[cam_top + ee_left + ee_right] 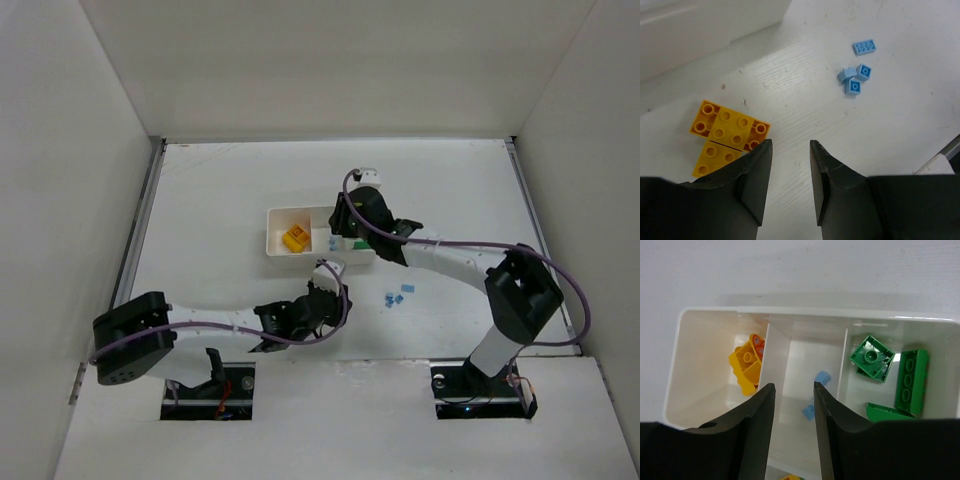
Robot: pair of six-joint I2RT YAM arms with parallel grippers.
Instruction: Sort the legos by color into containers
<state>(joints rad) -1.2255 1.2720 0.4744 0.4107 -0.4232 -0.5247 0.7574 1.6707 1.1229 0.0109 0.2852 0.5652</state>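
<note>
Over the tray [810, 313], right gripper [794, 390] hung released, nothing held, its gap above the middle compartment [812, 352]. Inside: yellow legos [747, 365] left, two blue bits [823, 377] middle, green legos [871, 357] right; the long green brick [911, 381] lay flat, long axis parallel to the dividers [764, 355]. Left gripper [791, 146] was released above bare worktop [790, 75], a yellow cluster [727, 131] just beside one finger, loose blue legos [856, 80] well apart with open room around them.

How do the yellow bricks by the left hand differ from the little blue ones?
The yellow bricks are bigger, with several studs each, touching one another beside the left hand; the blue ones are tiny and lie farther off. Both groups lie loose on the table.
</note>
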